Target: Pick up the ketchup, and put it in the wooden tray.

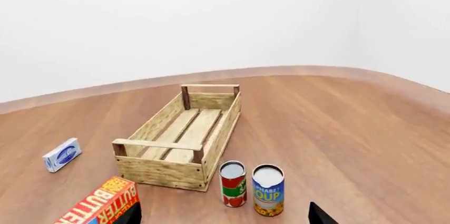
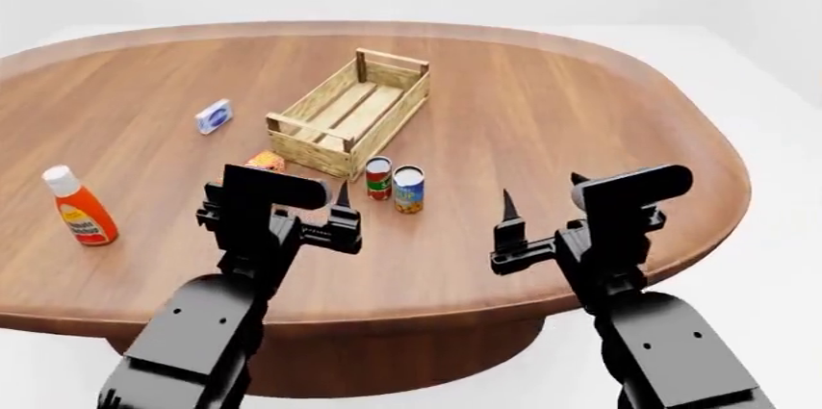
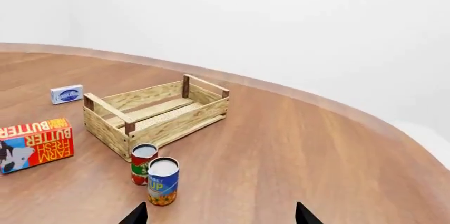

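The ketchup (image 2: 80,207), an orange-red bottle with a white cap, stands upright at the near left of the round table, well left of my left gripper (image 2: 302,199). Neither wrist view shows it. The wooden tray (image 2: 349,113) sits mid-table, beyond both grippers, with nothing in it; it also appears in the left wrist view (image 1: 179,139) and the right wrist view (image 3: 158,113). My left gripper (image 1: 225,217) is open and holds nothing. The right gripper (image 2: 542,192) hovers near the front right, also open (image 3: 221,216) with nothing between its fingers.
A tomato can (image 2: 377,178) and a blue soup can (image 2: 408,189) stand just in front of the tray. A butter box (image 2: 266,161) lies by the tray's near corner. A small blue-white box (image 2: 214,116) lies left of the tray. The table edge (image 2: 424,305) is close below the grippers.
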Controlling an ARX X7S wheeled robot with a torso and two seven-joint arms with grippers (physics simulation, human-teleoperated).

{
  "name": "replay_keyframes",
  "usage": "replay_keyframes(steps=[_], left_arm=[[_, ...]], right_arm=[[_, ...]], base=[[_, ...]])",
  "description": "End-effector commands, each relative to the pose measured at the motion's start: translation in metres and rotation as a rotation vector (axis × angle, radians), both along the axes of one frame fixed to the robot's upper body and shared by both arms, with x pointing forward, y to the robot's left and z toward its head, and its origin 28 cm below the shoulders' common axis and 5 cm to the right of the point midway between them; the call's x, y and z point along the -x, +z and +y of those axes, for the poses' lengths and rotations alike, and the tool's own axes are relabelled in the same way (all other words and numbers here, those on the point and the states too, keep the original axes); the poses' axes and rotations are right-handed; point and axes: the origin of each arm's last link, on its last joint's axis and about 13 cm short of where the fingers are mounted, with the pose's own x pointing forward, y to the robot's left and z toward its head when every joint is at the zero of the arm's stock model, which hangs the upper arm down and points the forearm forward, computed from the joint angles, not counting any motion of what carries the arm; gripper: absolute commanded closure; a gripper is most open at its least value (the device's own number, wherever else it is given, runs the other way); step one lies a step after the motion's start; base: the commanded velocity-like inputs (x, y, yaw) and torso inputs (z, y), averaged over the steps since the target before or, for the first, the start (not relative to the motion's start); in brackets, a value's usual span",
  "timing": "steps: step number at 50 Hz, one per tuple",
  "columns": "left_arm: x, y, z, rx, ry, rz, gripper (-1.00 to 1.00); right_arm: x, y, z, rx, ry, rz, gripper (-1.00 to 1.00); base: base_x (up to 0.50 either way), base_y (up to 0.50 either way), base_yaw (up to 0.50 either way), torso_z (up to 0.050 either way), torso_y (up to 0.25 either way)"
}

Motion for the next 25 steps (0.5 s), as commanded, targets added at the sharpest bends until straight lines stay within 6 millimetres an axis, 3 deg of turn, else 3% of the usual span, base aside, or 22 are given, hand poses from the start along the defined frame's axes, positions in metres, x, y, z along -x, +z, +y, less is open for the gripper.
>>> replay_keyframes(steps=[1, 14, 25], left_arm=[[-0.016, 0.03, 0.0, -0.012, -0.006, 0.007, -1.0], [-0.026, 0.048, 0.004, 0.018, 0.018, -0.011, -1.0], [-0.03, 0.055, 0.006, 0.029, 0.031, -0.032, -1.0]], right_arm=[[-0.014, 0.04, -0.01, 0.029, 0.051, -0.017, -1.0], [-0.026, 0.062, -0.011, 0.077, 0.083, -0.038, -1.0], [-0.031, 0.069, -0.009, 0.089, 0.091, -0.052, -1.0]], base=[[0.43, 0.0, 0.0, 0.0, 0.0], [0.5, 0.0, 0.0, 0.0, 0.0], [0.5, 0.0, 0.0, 0.0, 0.0]])
